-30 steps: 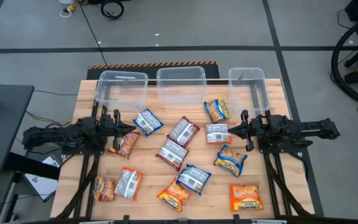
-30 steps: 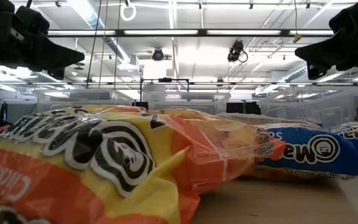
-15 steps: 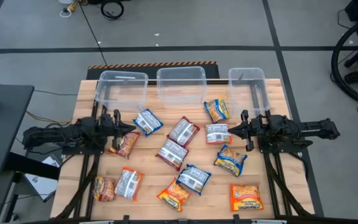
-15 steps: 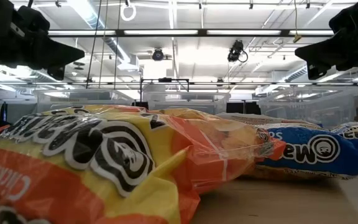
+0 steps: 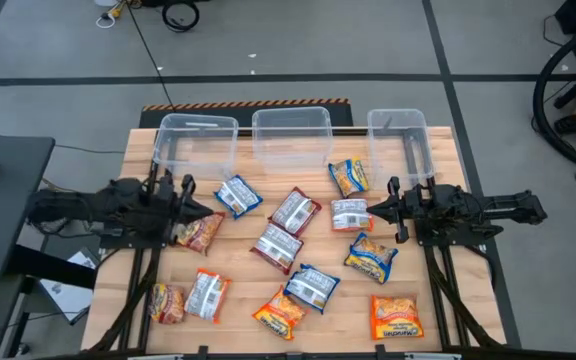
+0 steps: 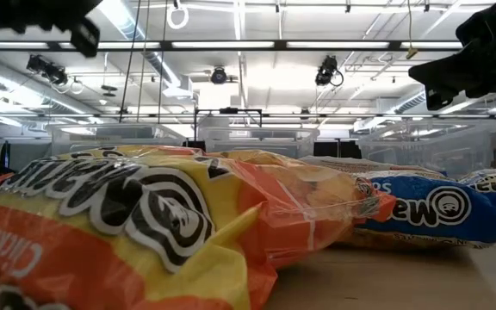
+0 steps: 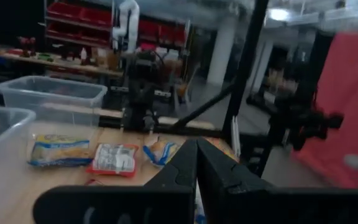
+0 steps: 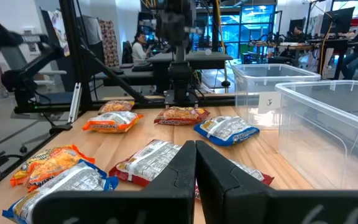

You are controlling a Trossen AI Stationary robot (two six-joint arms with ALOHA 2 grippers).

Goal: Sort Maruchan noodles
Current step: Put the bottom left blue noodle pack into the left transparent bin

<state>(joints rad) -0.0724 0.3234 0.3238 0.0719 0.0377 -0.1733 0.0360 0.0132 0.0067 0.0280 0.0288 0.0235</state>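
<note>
Packets (image 5: 293,212) lie scattered mid-surface (image 5: 238,300), none yet in the three tubs (image 5: 291,133) at the far edge. Left gripper (image 5: 206,209) and right gripper (image 5: 370,208) hover, jaws pressed together, empty. Advice: spread jaws first, descend over one isolated packet, pinch across its short side.

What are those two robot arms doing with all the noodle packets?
Nothing is being handled right now. The noodle packets lie scattered over the wooden table, and the three clear tubs at the far edge look empty, so sorting has not started. The left gripper hangs shut above the table's left side, near a red packet. The right gripper hangs shut over the right side, next to a silver-and-red packet. Neither holds anything.
</note>
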